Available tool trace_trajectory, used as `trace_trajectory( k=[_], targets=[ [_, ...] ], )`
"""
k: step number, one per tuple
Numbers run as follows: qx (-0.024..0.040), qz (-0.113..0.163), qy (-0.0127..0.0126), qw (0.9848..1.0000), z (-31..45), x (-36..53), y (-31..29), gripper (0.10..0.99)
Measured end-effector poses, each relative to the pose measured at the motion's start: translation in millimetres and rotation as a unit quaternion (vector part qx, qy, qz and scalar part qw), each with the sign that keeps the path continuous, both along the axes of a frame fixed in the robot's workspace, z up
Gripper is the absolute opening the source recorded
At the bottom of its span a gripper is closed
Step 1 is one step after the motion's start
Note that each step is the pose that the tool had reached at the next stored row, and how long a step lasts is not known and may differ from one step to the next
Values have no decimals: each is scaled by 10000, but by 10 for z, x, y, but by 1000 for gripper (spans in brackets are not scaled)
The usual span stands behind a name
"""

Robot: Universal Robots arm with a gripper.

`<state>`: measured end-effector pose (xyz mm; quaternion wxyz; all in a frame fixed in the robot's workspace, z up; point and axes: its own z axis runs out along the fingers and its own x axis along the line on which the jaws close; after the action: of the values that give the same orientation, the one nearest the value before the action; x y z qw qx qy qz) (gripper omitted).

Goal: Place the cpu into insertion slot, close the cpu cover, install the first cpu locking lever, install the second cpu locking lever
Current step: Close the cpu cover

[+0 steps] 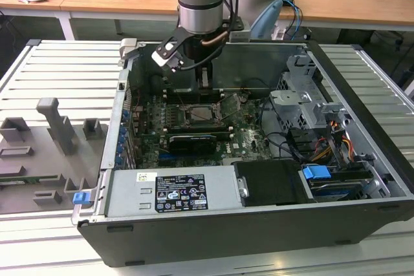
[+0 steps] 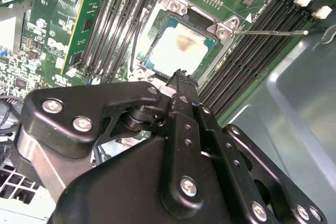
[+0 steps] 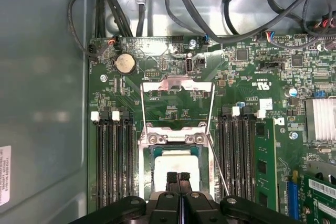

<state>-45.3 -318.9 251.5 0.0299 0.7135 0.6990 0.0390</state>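
The cpu [image 3: 176, 165] lies flat in its socket on the motherboard [image 3: 252, 72], its pale metal face [image 2: 177, 51] carrying a brownish smear. The cpu cover [image 3: 177, 86], a thin silvery frame, is swung open away from the socket, past the hinge end. One thin locking lever [image 3: 219, 169] angles out beside the socket, and it appears in the second wrist view as a lever [image 2: 273, 32]. The other lever [image 3: 143, 106] sticks up and out from the socket's corner at the end away from the cover. My gripper [image 3: 178, 178] hovers just above the cpu's near edge, shut with nothing held. In the exterior view the gripper [image 1: 203, 81] hangs over the socket [image 1: 203, 116].
Memory slots [image 3: 113, 161] flank the socket on both sides. Black cables [image 3: 157, 3] cross the far case wall. A drive cage [image 1: 304, 105] and cables stand at the exterior view's right, a power supply [image 1: 171, 192] at the front. Grey fixtures [image 1: 55, 124] sit outside the case.
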Motion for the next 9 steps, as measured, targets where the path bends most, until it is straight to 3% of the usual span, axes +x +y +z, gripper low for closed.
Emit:
trace_trajectory(
  k=[7,8,9],
  targets=[
    [-1,1,0,10000,165,1,0,106],
    [1,1,7,10000,174,14,0,106],
    [2,1,31,10000,174,39,0,106]
  ],
)
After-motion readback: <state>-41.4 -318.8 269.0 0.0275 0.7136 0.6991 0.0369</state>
